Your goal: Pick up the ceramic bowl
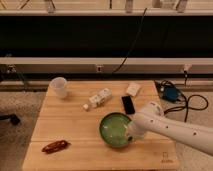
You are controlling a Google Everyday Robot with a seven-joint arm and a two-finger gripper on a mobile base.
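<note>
The ceramic bowl (115,129) sits on the wooden table (75,125), a little toward 5 o'clock from the table's middle. It is round, glossy green, with a paler inside. The white arm (172,128) enters from 4 o'clock and reaches to the bowl's rim at its 3 o'clock side. The gripper (132,134) is at that rim, touching or just over it; whether it clamps the rim or stands apart, I cannot tell.

Around the bowl lie 5 other things. A small translucent white cup (59,87) stands upright at 10 o'clock, near the far left corner of the table. A white bottle (98,99) lies on its side at 11 o'clock from the bowl; its label cannot be read. A black phone (128,104) lies flat at 1 o'clock, near the bowl. A small white block (133,89) is farther at 1 o'clock, near the far edge. A reddish-brown packet (55,146) lies at 8 o'clock, near the front left corner.

A small dark mark (165,156) is printed at the front right corner of the table, not readable. A blue box (171,93) with black cables lies on the floor at 2 o'clock.
</note>
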